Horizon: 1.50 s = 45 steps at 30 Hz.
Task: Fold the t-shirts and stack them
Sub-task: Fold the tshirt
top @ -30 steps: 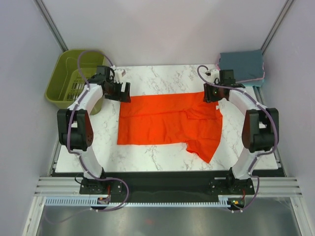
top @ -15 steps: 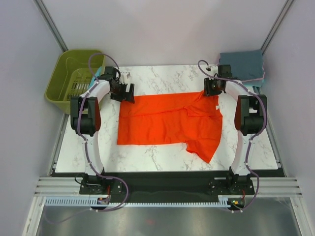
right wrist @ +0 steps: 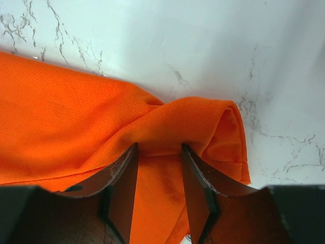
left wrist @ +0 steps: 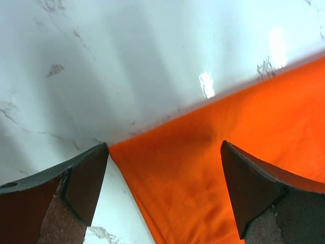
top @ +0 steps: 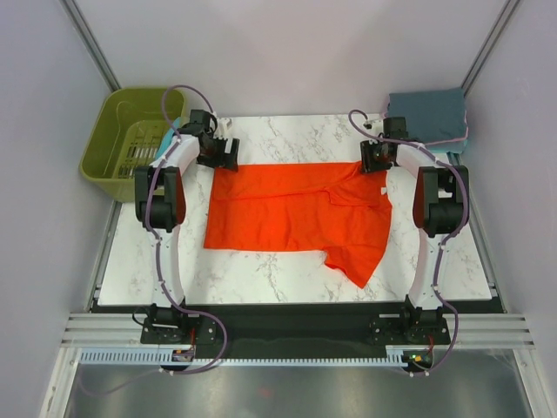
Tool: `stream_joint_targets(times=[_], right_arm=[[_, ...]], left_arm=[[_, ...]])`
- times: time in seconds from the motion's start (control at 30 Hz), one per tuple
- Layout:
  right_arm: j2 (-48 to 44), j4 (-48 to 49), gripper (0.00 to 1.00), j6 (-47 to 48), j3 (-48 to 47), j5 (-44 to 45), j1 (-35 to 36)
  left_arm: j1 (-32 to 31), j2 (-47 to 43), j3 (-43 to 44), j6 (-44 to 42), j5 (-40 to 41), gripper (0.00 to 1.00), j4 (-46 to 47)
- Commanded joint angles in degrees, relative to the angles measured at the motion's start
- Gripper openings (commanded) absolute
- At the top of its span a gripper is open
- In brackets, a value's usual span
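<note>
The orange-red t-shirt (top: pixel 291 213) lies spread flat on the marble table (top: pixel 287 131), one sleeve pointing to the near right. My left gripper (top: pixel 228 157) is at its far left corner. In the left wrist view it (left wrist: pixel 163 147) is wide open, its jaws straddling the shirt's corner (left wrist: pixel 193 193). My right gripper (top: pixel 376 165) is at the far right corner. In the right wrist view its jaws (right wrist: pixel 159 147) stand close together with a bunched fold of the shirt (right wrist: pixel 66 101) between them.
A folded stack with a slate-blue shirt (top: pixel 426 115) on top, pink and teal edges under it, sits at the back right corner. The olive-green basket (top: pixel 122 139) stands on the table's back left corner. Grey walls enclose the table.
Both arms have reached farther toward the back of the table. The orange-red shirt has slid slightly away from the arms with them.
</note>
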<state>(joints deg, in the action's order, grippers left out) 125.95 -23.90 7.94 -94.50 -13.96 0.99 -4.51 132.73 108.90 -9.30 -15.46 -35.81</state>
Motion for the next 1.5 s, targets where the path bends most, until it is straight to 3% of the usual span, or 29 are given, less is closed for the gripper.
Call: stream_joint_targets(times=[0.0,0.43,0.67,0.83,1.0,1.27,1.47], right_arm=[[-2.3,-1.4,0.47,1.3,1.9,1.6,1.3],[1.8,-1.3,0.48,4.1,-4.6,6.5,3.2],[-0.4,-1.3,0.48,4.4,-2.5,7.5,3.8],[-1.0,-1.2,0.48,3.9,-1.7,7.5,3.8],[-1.1,-1.2,0.48,3.3,-2.8,6.9,3.8],[-2.2,-1.3,0.48,3.3,-2.3,6.4,3.8],[-1.9,-1.3,0.48,2.8,-1.7,6.0,3.5]], left_arm=[[0.4,2.4,3.2,-1.1,2.1,1.00,1.8],[1.0,4.0,7.7,1.1,4.2,1.00,2.9],[0.4,-9.0,7.0,4.8,-0.3,0.99,1.5],[-1.8,-18.2,-0.2,6.1,-5.9,0.99,-0.3],[-2.3,-15.8,-3.5,6.5,-9.7,0.98,-8.5],[-2.3,-10.9,-8.2,7.0,-9.6,0.97,-8.6],[-2.3,-6.9,-5.9,5.4,-8.4,0.98,-8.6]])
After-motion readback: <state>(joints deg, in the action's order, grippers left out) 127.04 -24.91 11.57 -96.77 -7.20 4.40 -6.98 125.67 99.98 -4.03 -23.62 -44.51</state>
